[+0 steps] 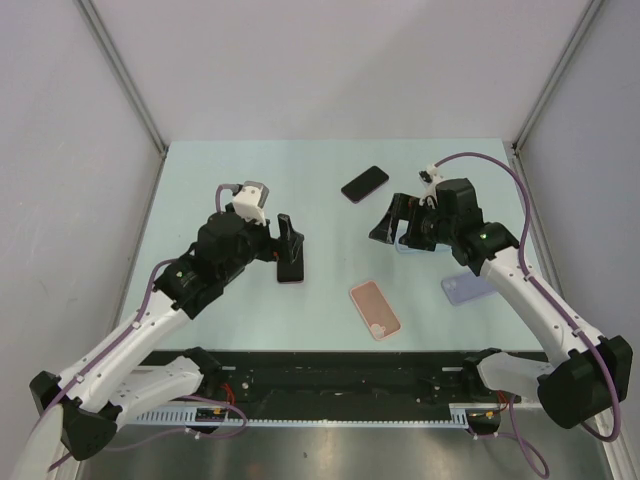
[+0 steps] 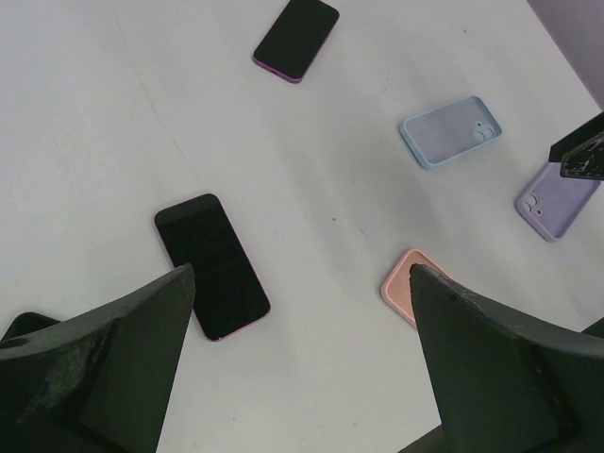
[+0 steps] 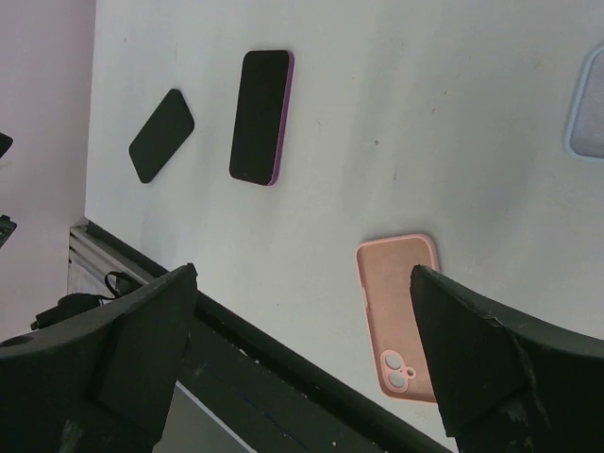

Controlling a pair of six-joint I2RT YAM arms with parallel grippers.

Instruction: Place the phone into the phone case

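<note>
We judge nothing done yet: the left pincer (image 1: 287, 241) and right pincer (image 1: 396, 226) hang wide apart and empty, the near phone (image 2: 211, 265) and far phone (image 2: 295, 38) lie bare on the worktop (image 1: 220, 180), apart from the pink case (image 1: 374, 310), lilac case (image 2: 557, 199) and blue case (image 2: 451, 131), the last mostly hidden from above.

The right gripper (image 3: 304, 283) gapes wide. A pink case (image 3: 399, 316) lies on the table (image 3: 425, 142) near its edge. Beyond it, a purple-edged phone (image 3: 261, 117) lies just beside a black phone (image 3: 161, 135).
</note>
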